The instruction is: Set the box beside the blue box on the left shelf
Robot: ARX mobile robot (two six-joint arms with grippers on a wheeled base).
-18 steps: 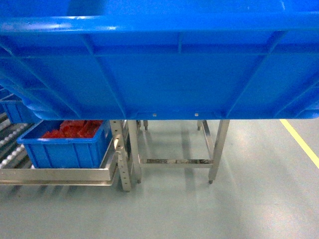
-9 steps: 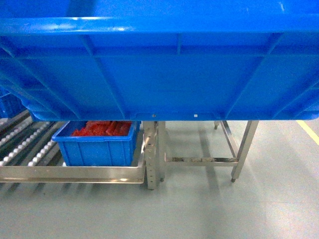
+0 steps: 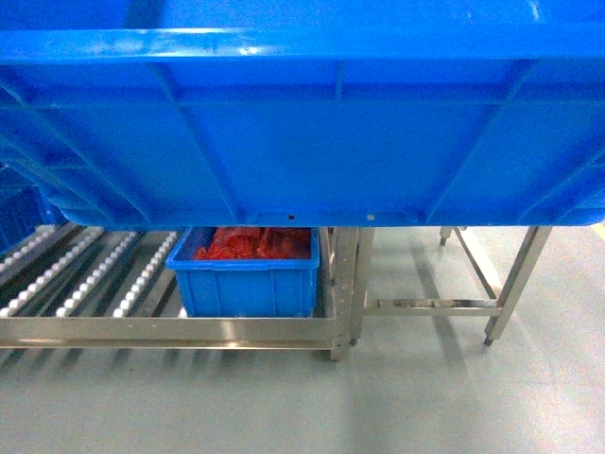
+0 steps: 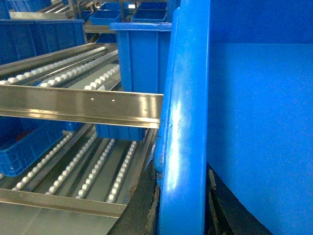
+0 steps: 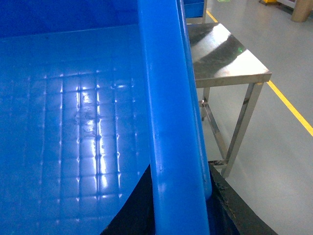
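The box (image 3: 302, 142), a big bright blue ribbed crate, hangs close in front of the head camera and fills the top half of that view. My left gripper (image 4: 182, 205) is shut on the box's left rim (image 4: 183, 122), one dark finger on each side. My right gripper (image 5: 181, 210) is likewise shut on the right rim (image 5: 168, 122). Below and ahead lies the left shelf (image 3: 95, 270), its white rollers between grey rails. A smaller blue box (image 3: 250, 284) holding red parts sits at the shelf's right end.
A steel table frame (image 3: 492, 303) stands right of the shelf, its top (image 5: 225, 63) beside the right rim. An upper roller level (image 4: 83, 105) carries another blue crate (image 4: 142, 58). A yellow floor line (image 5: 288, 105) runs at the right.
In the head view the shelf, the small blue box and the steel table have slid steadily to the right, showing more rollers on the left. The held box stays fixed in view.
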